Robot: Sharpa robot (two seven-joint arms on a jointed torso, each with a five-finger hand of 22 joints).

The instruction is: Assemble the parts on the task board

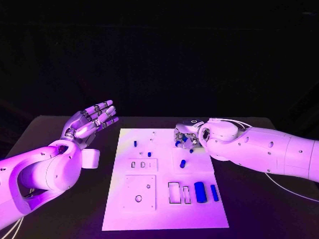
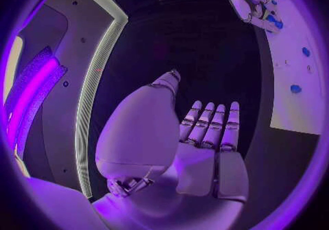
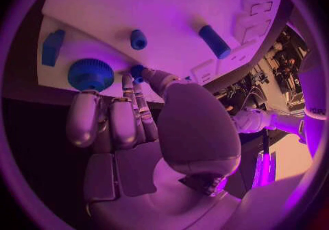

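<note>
The white task board lies in the middle of the black table. My right hand hovers low over its far right part, fingers curled down. Thumb and a fingertip pinch a small blue peg at the board's surface. Beside it sit a round blue knob and a blue block near the board's edge. My left hand is raised left of the board, fingers straight, palm empty. A blue cylinder lies mid-board.
A bigger blue cylinder and a blue bar lie at the board's near right, beside narrow slots. Two small blue pegs stand at the far left of the board. Bare black table flanks the board.
</note>
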